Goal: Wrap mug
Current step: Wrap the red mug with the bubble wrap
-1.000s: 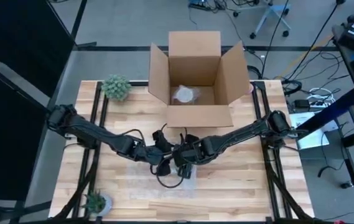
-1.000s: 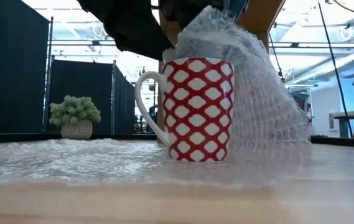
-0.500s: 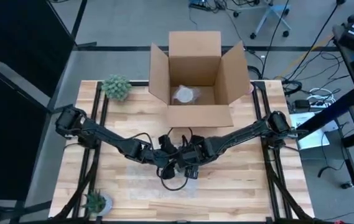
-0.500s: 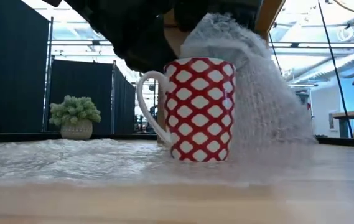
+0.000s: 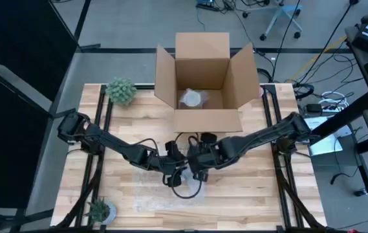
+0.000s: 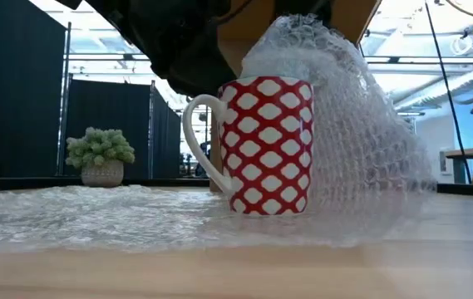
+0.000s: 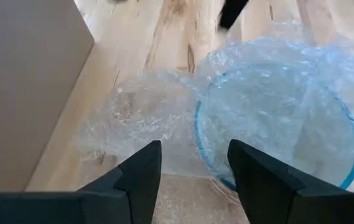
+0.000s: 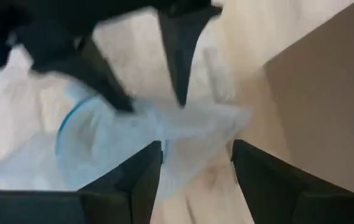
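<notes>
A red mug with white diamonds [image 6: 265,145] stands upright on a sheet of bubble wrap [image 6: 95,212], its handle [image 6: 196,149] toward the left of the low view. One part of the wrap [image 6: 352,124] is drawn up over the mug's mouth and one side. In the left wrist view the blue-lined rim [image 7: 276,118] shows through the wrap. My left gripper [image 7: 192,180] and right gripper [image 8: 195,155] are both open, close above the mug at mid-table [image 5: 187,165]. The arms hide the mug in the high view. My left gripper comes from above, slanting down. Its two open fingertips [image 8: 124,102] reach the wrap lying over the mug's rim [image 8: 145,115]; whether they press on it I cannot tell. My right gripper's open fingers stand on either side of a raised fold of wrap [image 8: 208,124]; whether they touch it I cannot tell.
An open cardboard box [image 5: 200,84] with a wrapped item [image 5: 192,98] inside stands at the far middle, close behind the arms. Small potted plants sit at the far left [image 5: 120,90] and near left [image 5: 99,208]. A black cable loop [image 5: 185,188] hangs below the grippers.
My left gripper has moved toward the table's right edge, over the mug. My right gripper has drawn back a little toward the far edge. The wrap over the mug has shifted and now spreads wider down the mug's side. The mug stays upright.
</notes>
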You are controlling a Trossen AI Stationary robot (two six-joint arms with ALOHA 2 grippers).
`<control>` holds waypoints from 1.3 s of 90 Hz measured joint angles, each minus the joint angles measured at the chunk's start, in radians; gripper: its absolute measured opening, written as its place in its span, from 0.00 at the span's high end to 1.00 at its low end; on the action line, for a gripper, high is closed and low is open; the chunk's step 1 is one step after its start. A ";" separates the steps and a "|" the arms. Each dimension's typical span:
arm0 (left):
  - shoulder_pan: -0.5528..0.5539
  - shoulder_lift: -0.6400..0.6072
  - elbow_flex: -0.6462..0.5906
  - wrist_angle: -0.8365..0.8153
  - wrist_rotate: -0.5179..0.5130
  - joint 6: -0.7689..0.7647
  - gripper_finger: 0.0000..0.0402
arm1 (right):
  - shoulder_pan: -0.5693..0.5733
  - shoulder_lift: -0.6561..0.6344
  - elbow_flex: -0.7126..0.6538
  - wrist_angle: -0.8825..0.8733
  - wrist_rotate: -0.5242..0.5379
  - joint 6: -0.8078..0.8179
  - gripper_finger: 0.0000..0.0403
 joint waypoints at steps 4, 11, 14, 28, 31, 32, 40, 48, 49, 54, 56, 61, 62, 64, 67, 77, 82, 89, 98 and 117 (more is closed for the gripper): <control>0.000 0.000 0.000 0.000 0.000 0.000 0.55 | 0.000 -0.001 -0.028 0.070 -0.004 -0.003 0.54; 0.000 0.001 0.000 0.000 0.000 0.000 0.55 | 0.001 -0.001 -0.094 0.159 -0.015 -0.004 0.54; 0.000 0.001 0.000 0.000 0.000 0.000 0.55 | 0.003 0.000 -0.123 0.179 -0.017 0.006 0.54; -0.002 0.001 -0.001 0.002 0.000 0.015 0.55 | 0.003 0.000 -0.268 0.270 -0.019 0.088 0.54; -0.002 0.001 -0.001 0.006 0.000 0.015 0.55 | 0.003 0.000 -0.296 0.299 -0.020 0.102 0.54; -0.002 0.001 -0.001 0.007 0.000 0.015 0.55 | 0.003 0.000 -0.304 0.310 -0.022 0.106 0.54; -0.002 0.002 -0.001 0.014 0.001 0.015 0.55 | -0.002 -0.005 -0.370 0.401 -0.039 0.143 0.54; -0.002 0.002 -0.001 0.020 0.001 0.015 0.55 | -0.008 -0.006 -0.421 0.489 -0.046 0.167 0.54; -0.002 0.002 -0.001 0.021 0.001 0.015 0.55 | -0.009 -0.006 -0.426 0.501 -0.049 0.168 0.54; -0.002 0.002 -0.001 0.021 0.001 0.015 0.55 | -0.015 -0.005 -0.452 0.561 -0.066 0.168 0.54; -0.002 0.002 -0.001 0.021 0.001 0.016 0.55 | -0.016 -0.005 -0.459 0.577 -0.071 0.169 0.54; -0.002 0.002 -0.001 0.022 0.001 0.016 0.55 | -0.019 -0.004 -0.465 0.598 -0.072 0.169 0.54; -0.002 0.002 -0.001 0.022 0.001 0.016 0.55 | -0.021 -0.003 -0.465 0.601 -0.073 0.167 0.54; -0.002 0.002 -0.001 0.022 0.002 0.016 0.55 | -0.022 -0.003 -0.465 0.606 -0.076 0.164 0.54; -0.002 0.002 -0.002 0.022 0.002 0.016 0.55 | -0.027 -0.002 -0.465 0.611 -0.089 0.159 0.54; -0.002 0.002 -0.002 0.023 0.003 0.015 0.55 | -0.043 -0.010 -0.449 0.584 -0.164 0.149 0.54; -0.002 0.002 -0.002 0.023 0.003 0.016 0.55 | -0.052 -0.019 -0.430 0.550 -0.203 0.136 0.54; -0.002 0.001 -0.002 0.018 0.002 0.017 0.55 | -0.058 -0.040 -0.387 0.470 -0.236 0.112 0.54; -0.003 0.001 -0.002 0.016 0.002 0.018 0.55 | -0.059 -0.083 -0.311 0.369 -0.241 0.075 0.54; -0.003 0.001 -0.002 0.015 0.002 0.018 0.55 | -0.031 -0.199 -0.235 0.261 -0.227 0.018 0.54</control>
